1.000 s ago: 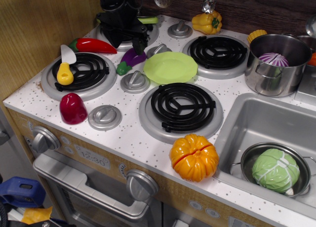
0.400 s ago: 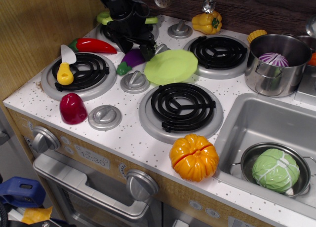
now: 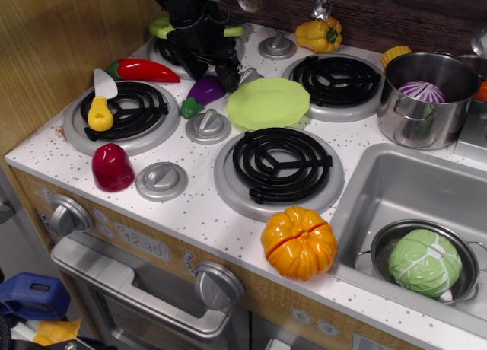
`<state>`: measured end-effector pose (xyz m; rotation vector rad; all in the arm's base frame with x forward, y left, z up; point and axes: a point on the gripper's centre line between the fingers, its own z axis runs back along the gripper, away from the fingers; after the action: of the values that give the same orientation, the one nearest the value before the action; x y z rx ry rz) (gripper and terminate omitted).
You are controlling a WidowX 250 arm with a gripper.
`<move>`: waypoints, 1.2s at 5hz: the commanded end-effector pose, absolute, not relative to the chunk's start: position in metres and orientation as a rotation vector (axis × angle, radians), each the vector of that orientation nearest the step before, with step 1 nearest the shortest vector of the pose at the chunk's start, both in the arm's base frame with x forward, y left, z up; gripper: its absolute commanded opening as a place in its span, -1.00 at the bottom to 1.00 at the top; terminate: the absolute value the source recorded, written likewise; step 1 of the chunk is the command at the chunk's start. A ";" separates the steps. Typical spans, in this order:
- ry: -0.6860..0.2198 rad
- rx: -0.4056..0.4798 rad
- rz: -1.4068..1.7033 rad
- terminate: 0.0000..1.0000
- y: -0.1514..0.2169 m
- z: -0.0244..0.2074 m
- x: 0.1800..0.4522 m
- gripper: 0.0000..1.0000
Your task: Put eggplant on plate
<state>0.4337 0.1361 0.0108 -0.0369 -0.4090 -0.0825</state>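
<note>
The small glossy purple plastic eggplant [image 3: 202,93] lies on the counter, just left of the flat lime-green plastic plate [image 3: 268,103]. It looks light, stiff and slippery, best pinched across its thick middle. The black gripper [image 3: 211,70] hovers above; its jaw state is unclear.

Around the front-right burner [image 3: 281,166]: an orange pumpkin [image 3: 300,242] just in front, a dark red toy [image 3: 112,167] far left, a steel pot [image 3: 426,97] behind right, a cabbage [image 3: 425,262] in the sink [image 3: 380,190].
</note>
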 end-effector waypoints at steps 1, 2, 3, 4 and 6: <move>-0.439 -0.020 -0.062 -1.00 0.144 0.027 0.431 1.00; -0.432 -0.023 -0.053 -1.00 0.144 0.028 0.425 1.00; -0.429 -0.017 -0.045 -1.00 0.143 0.028 0.420 1.00; -0.431 -0.021 -0.043 -1.00 0.144 0.027 0.418 1.00; -0.432 -0.009 -0.025 -1.00 0.143 0.027 0.419 -1.00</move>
<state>0.4111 0.1382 0.0046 -0.0230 -0.3527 -0.0028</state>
